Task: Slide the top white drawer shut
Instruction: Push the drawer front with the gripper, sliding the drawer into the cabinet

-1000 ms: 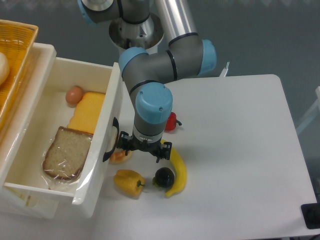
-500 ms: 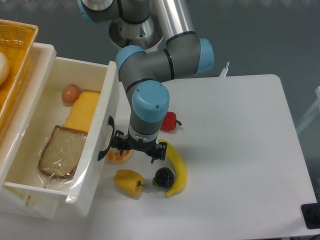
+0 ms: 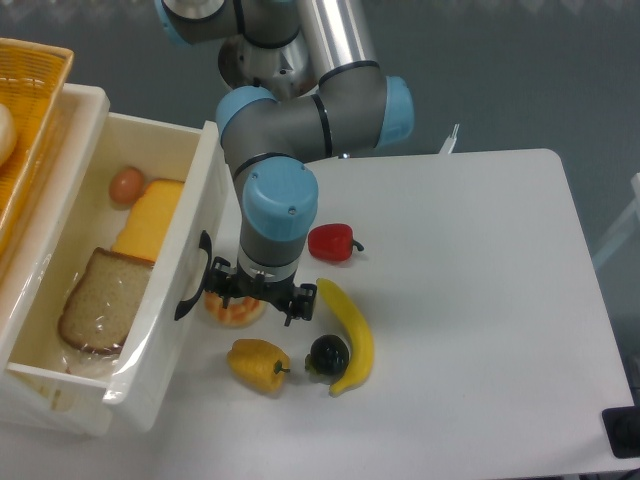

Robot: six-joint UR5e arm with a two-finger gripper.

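top white drawer (image 3: 150, 330) at left, part open with bread (image 3: 95, 305), cheese and egg inside; gripper (image 3: 252, 298) low against its black handle (image 3: 193, 290), placed to shove it; fingers spread wide open.

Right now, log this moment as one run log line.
phase: pushing shut | top white drawer: partly open, food inside | end effector: beside drawer front by black handle | finger state: wide open | table: yellow pepper nearby
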